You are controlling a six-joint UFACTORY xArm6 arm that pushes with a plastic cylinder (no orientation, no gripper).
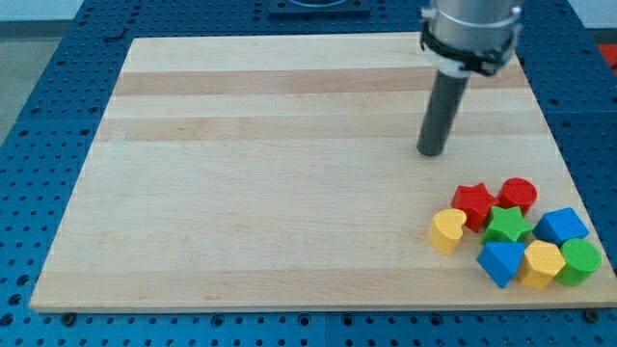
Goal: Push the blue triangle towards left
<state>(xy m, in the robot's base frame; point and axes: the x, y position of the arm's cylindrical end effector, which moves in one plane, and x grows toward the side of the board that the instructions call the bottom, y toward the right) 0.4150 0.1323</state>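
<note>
The blue triangle (500, 262) lies near the view's bottom right, in a tight cluster of blocks. Around it are a yellow heart (447, 230) to its left, a green star (508, 225) above it and a yellow hexagon (543, 263) to its right. My tip (431, 151) rests on the wooden board (289, 173), well above the cluster and to the left of it, touching no block. It stands about a hundred pixels above the blue triangle.
The same cluster holds a red star (473, 202), a red cylinder (519, 194), a blue cube (562, 226) and a green cylinder (579, 260). The board's right edge and bottom edge run close by the cluster. A blue perforated table surrounds the board.
</note>
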